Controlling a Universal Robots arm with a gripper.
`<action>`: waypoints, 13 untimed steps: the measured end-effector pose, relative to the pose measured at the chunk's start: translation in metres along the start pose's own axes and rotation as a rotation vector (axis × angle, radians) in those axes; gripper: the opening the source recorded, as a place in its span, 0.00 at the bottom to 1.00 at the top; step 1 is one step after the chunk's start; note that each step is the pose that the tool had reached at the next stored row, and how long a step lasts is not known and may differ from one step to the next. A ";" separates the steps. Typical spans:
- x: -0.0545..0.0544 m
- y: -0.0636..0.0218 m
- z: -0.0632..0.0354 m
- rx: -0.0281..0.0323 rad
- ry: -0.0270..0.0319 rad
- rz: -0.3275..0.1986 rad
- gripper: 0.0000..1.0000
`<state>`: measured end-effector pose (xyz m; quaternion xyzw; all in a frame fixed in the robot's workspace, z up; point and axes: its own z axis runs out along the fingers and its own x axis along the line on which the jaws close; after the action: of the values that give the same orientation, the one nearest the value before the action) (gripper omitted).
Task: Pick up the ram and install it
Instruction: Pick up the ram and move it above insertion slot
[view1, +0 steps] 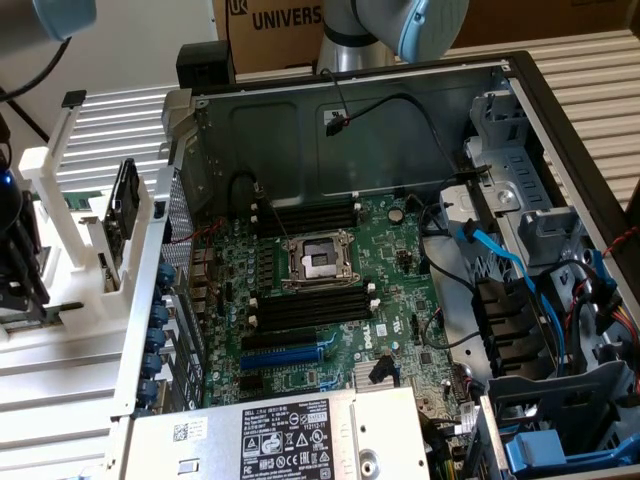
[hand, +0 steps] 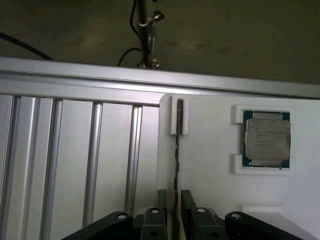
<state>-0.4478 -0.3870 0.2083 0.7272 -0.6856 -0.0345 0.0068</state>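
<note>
A ribbed aluminium table (hand: 75, 165) with a rail along its far edge carries a white fixture (hand: 210, 170), and dull floor lies beyond. The ram (hand: 177, 145) stands on edge in the fixture's slotted clip, seen edge-on as a thin dark strip. The gripper (hand: 174, 194) is spread, unclamped, with one black finger (hand: 162, 200) close on each side of the ram's near end. A processor (hand: 266, 138) sits in a recess nearby.

One ram (hand: 177, 145), one processor chip (hand: 266, 138), one computer case (view1: 280, 125), one blue expansion slot (view1: 285, 355).
</note>
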 end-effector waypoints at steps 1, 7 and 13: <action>0.000 0.0000 0.0007 0.0001 0.0002 0.000 0.26; 0.000 -0.0025 0.0051 0.0003 0.0003 0.000 0.26; -0.001 -0.0040 0.0059 0.0001 0.0004 0.000 0.26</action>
<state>-0.4443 -0.3851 0.2022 0.7272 -0.6855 -0.0343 0.0069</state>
